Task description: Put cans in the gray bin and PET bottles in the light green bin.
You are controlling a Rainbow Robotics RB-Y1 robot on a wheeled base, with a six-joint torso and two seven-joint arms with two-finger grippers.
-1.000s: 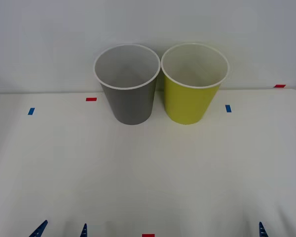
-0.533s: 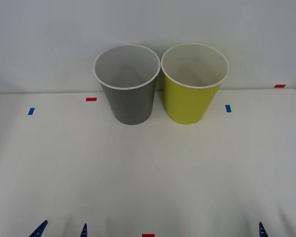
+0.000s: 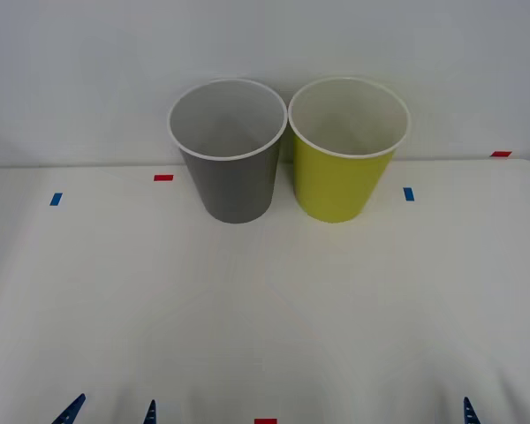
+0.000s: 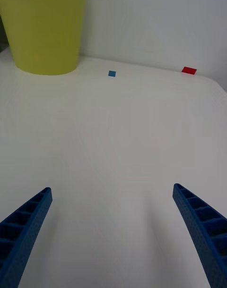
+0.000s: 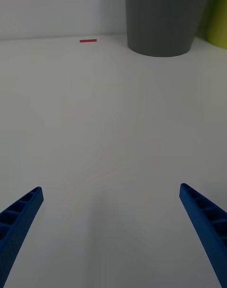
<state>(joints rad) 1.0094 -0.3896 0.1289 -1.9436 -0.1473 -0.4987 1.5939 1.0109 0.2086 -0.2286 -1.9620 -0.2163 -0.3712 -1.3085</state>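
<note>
The gray bin (image 3: pixel 230 155) stands upright at the back middle of the white table, with the light green bin (image 3: pixel 347 150) close beside it on its right. Both bins look empty from above. The cans and PET bottles are out of view. My left gripper (image 3: pixel 110 412) sits at the table's near edge on the left, open, with nothing between its blue fingers (image 5: pixel 201 217). My right gripper (image 3: pixel 503 406) sits at the near edge on the right, open and empty too. The left wrist view shows the gray bin (image 5: pixel 163 19) ahead; the right wrist view shows the light green bin (image 4: pixel 45 28).
Small tape marks lie on the white table (image 3: pixel 265 309): red (image 3: pixel 163 177) and blue (image 3: pixel 56 199) on the left, blue (image 3: pixel 409 193) and red (image 3: pixel 501 154) on the right, and one red (image 3: pixel 265 421) at the near edge. A pale wall rises behind the bins.
</note>
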